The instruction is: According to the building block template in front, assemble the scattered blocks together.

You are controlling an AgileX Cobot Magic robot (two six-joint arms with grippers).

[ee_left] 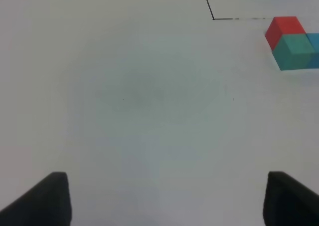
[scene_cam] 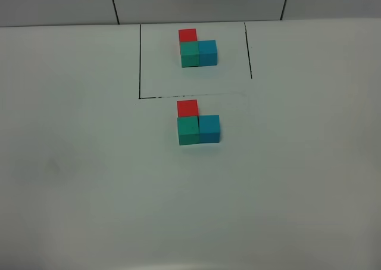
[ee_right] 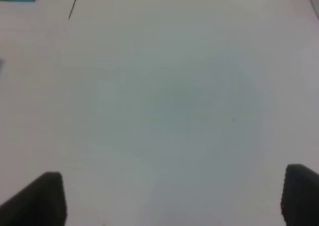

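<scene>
Inside the black outline, the building block template (scene_cam: 197,50) is an L of red, teal-green and blue cubes at the far middle of the table. Just in front of the outline the scattered blocks sit joined in the same L: red block (scene_cam: 187,108) behind, teal-green block (scene_cam: 188,130) in front of it, blue block (scene_cam: 209,129) to its right. The left wrist view catches the red block (ee_left: 285,27) and teal-green block (ee_left: 294,51) at its edge. My left gripper (ee_left: 167,198) is open over bare table, and my right gripper (ee_right: 172,198) is open too. Neither gripper appears in the exterior high view.
The white table (scene_cam: 89,174) stretches wide around the blocks. A thin black outline (scene_cam: 140,61) frames the template, with its corner in the left wrist view (ee_left: 213,18). A grey panelled wall (scene_cam: 196,2) runs behind the table's far edge.
</scene>
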